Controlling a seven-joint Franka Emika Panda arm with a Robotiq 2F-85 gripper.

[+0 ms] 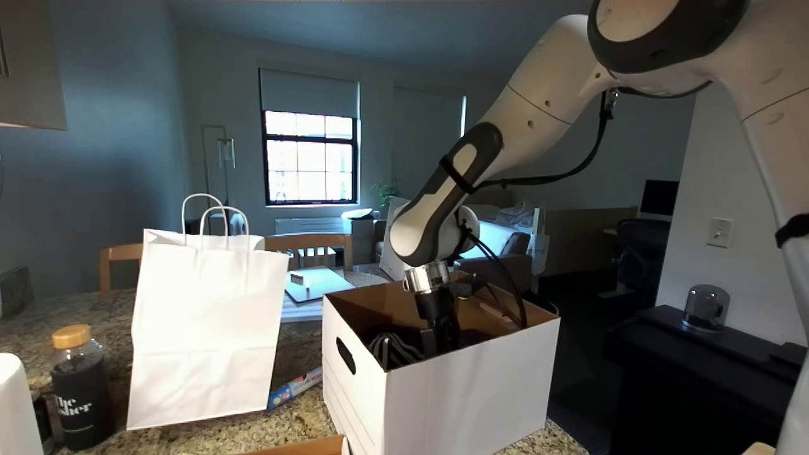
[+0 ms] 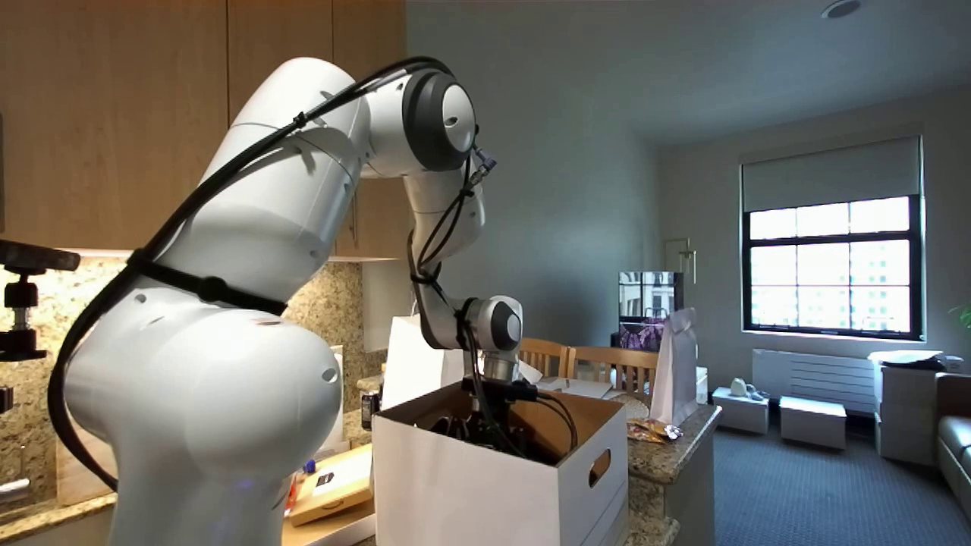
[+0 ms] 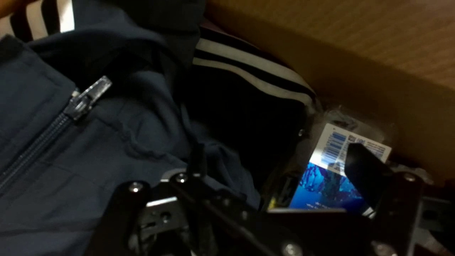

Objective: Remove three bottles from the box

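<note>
The white cardboard box (image 1: 464, 398) stands on the counter with its top uncovered, and in an exterior view the arm reaches down into it. Inside, in the wrist view, a clear plastic bottle (image 3: 312, 185) with a blue and white barcode label lies by the brown wall (image 3: 369, 53). My gripper (image 3: 278, 156) is open above it, its fingers (image 3: 362, 167) spread wide. One finger overlaps the label in this view; the opposite one is over dark blue cloth. Whether either touches the bottle cannot be told. The bottle's lower part is hidden behind the gripper. No other bottle can be made out in the box.
A dark blue zipped garment (image 3: 89, 153) and black cloth with white stripes (image 3: 249, 64) fill much of the box. Beside the box stand a white paper bag (image 1: 208, 335) and a dark flask with a wooden lid (image 1: 82, 398). A flat brown package (image 2: 334, 485) lies close by.
</note>
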